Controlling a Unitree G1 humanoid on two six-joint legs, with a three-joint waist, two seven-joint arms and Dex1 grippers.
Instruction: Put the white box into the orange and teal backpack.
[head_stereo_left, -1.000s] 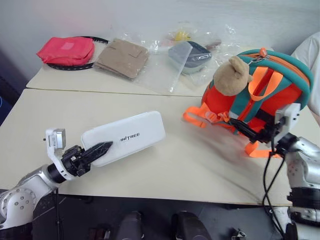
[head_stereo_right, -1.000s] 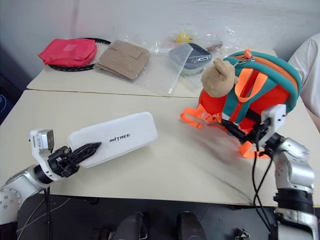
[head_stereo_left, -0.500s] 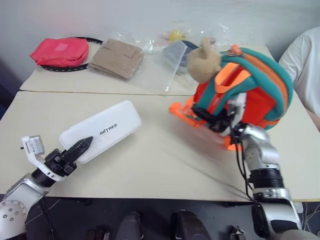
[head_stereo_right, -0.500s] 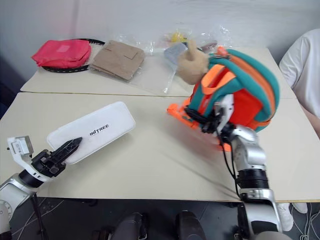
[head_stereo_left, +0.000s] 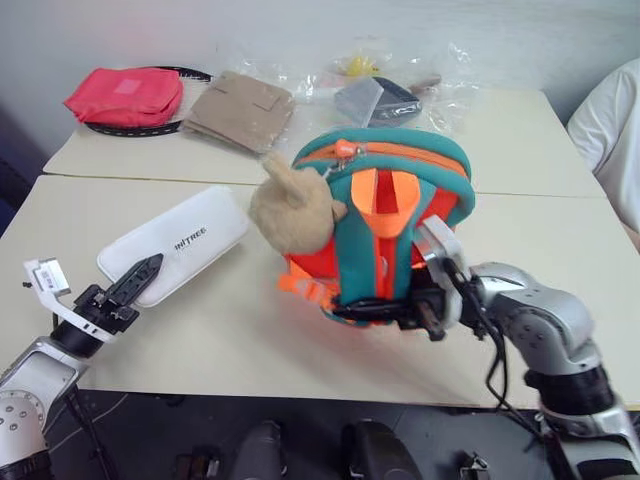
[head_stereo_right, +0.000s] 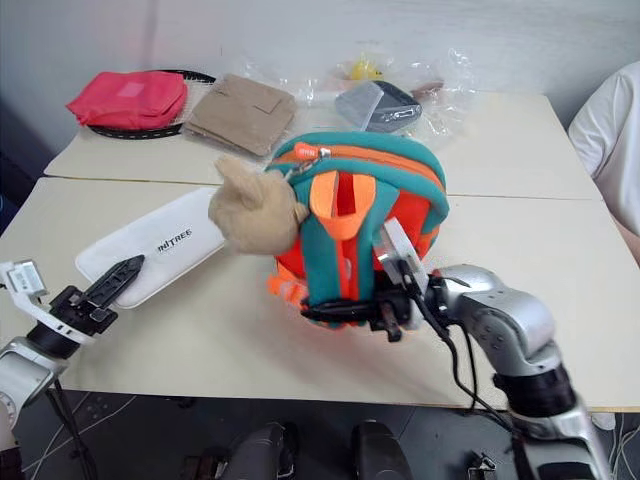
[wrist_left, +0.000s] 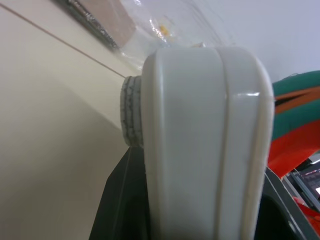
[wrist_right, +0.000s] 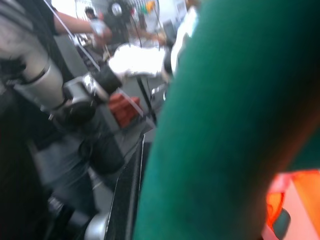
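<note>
Beside the orange and teal backpack, on its bear side, the white box is held up off the cream table, so the packing isn't done yet. Left gripper is clamped on the box's near end w/ its black fingers partly closed. Right gripper is pinched tight on the pack's lower edge, near the orange straps, w/ the pack held upright over mid-table. Zipper band across the top looks closed (hard to be sure from this angle), so by my guess opening it and sliding the box in are both left. Box is smooth hard plastic, rounded corners, small dark lettering. Pack is soft nylon, domed, w/ a fuzzy tan bear head hanging off the side toward the box.
</note>
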